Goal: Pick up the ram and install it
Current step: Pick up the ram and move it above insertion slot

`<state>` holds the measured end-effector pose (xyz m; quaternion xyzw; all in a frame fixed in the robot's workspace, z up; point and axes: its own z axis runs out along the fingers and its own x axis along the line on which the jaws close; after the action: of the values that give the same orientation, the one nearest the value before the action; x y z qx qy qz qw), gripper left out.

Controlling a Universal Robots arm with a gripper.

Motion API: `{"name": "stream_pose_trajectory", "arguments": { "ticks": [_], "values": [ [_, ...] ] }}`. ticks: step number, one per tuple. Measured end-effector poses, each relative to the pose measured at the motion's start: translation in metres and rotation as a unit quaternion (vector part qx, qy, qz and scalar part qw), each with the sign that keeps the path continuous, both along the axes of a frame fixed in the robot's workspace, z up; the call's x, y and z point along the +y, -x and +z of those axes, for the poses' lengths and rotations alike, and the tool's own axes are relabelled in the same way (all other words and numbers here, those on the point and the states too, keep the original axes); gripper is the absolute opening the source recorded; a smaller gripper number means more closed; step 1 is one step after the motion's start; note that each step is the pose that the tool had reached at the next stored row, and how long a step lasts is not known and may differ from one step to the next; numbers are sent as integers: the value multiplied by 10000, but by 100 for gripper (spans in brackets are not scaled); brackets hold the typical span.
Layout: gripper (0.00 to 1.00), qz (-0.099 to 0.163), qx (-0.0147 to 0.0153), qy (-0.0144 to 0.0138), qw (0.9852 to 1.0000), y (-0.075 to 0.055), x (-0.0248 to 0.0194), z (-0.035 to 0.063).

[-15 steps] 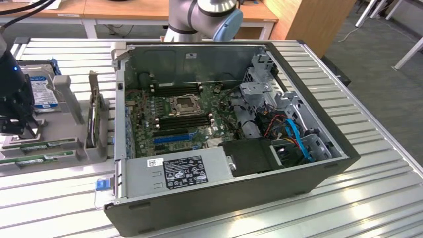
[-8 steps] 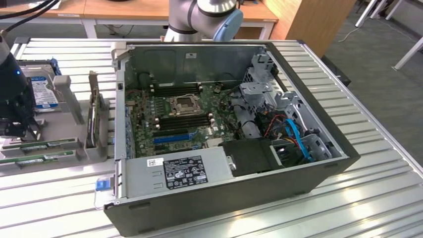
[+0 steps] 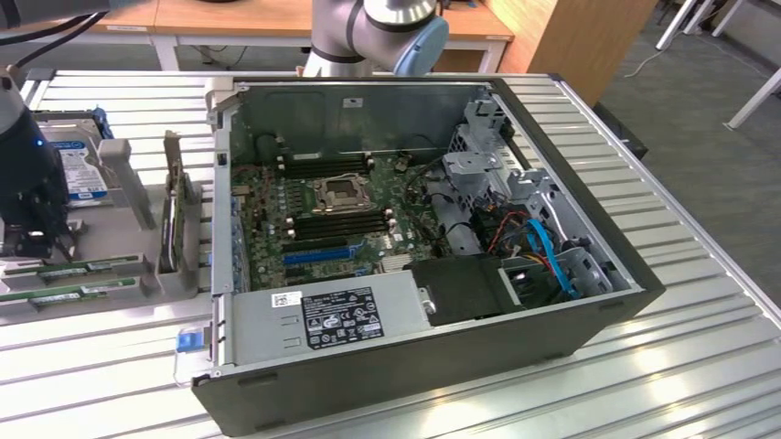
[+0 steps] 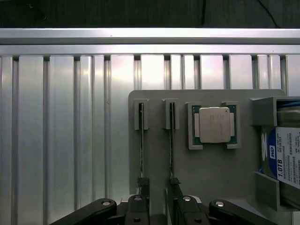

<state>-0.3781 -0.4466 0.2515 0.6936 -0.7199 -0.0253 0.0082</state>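
jaws spread, nothing pinched; gripper [image 4: 158, 202] sits over the near end of the grey holder [image 4: 211, 171], with bare holder plastic showing between the fingers [image 4: 140, 206]; two sticks stand on edge in parallel slots there, ram stick A [image 4: 141, 145] and ram stick B [image 4: 171, 145]; in the wrist view each fingertip lines up roughly with the end of one stick, so the gap falls between the two, not around either; can't tell which stick is the target, or whether the tips touch them; neither is lifted, both are seated in the holder; long axis of both runs straight away from the fingertips, thin faces across the closing direction; my read: what's off is a small sideways offset, not a rotation; only one arm, so no choice there; same holder also carries a CPU [image 4: 214, 124] just beside stick B and a hard drive [image 4: 287, 161] further along; all on a slatted aluminium table [image 4: 61, 131]; exterior view: gripper [image 3: 37, 242] at the far left, open PC case [image 3: 488, 347] well apart toward that view's right, motherboard [image 3: 329, 215] exposed; wooden desks and carpet beyond
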Motion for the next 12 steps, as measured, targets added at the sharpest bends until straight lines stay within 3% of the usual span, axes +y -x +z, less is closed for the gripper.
{"name": "stream_pose_trajectory", "arguments": {
  "ticks": [12],
  "values": [
    [29,40,22,0,10000,0,0,-99]
  ]
}}
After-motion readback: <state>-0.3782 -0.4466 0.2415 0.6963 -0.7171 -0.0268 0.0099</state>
